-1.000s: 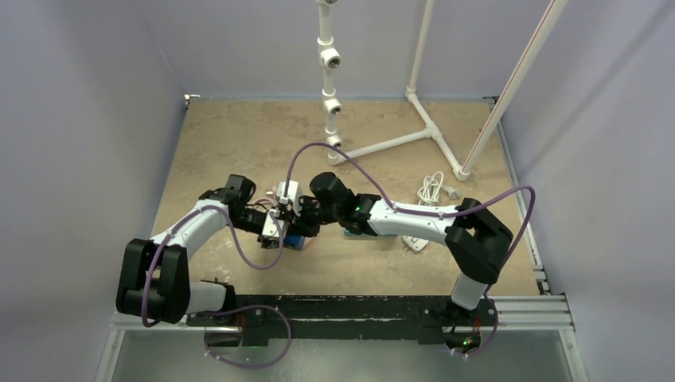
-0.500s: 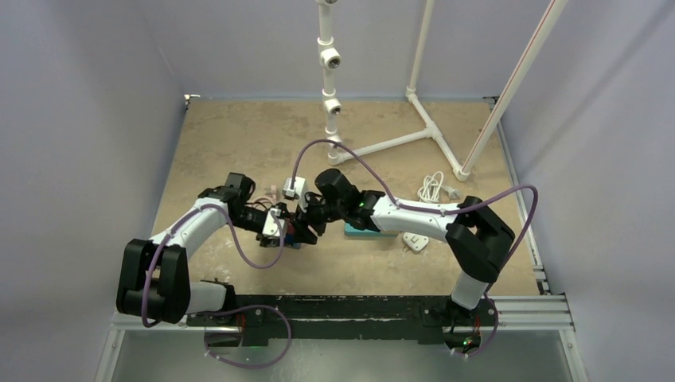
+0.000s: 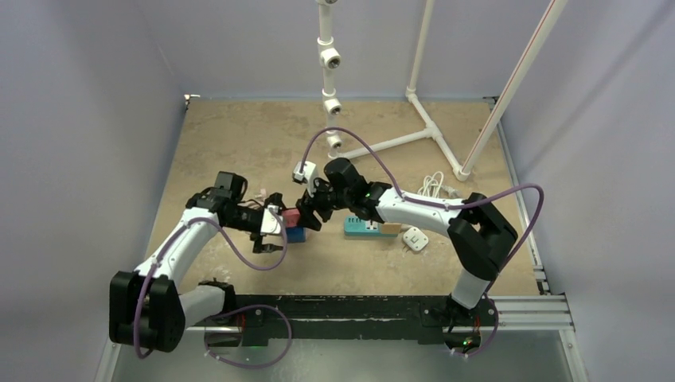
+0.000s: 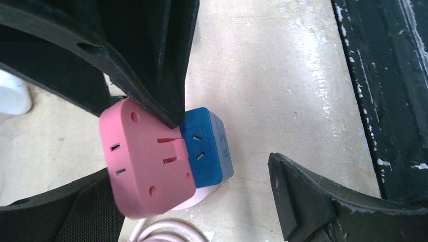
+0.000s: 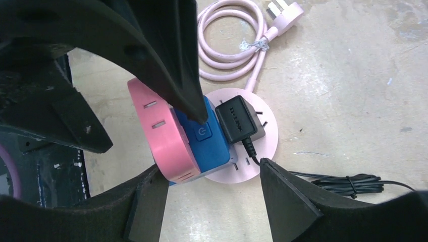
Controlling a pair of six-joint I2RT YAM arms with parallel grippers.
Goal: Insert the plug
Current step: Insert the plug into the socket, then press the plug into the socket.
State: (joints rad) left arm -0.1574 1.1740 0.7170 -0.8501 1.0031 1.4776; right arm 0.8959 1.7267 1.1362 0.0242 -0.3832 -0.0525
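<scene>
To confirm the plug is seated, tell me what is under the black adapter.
The black adapter sits on the round pink base, beside the blue block. Its prongs and the patch beneath are covered.

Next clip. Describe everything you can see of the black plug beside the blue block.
The black plug is a boxy adapter, matte plastic by the look, with faint pale lettering on top. It sits on the round pink base, pressed against the blue block, apparently plugged in; its prongs are hidden. A thin black cable leaves its lower corner and runs right to a tied bundle. Nothing grips it.
</scene>
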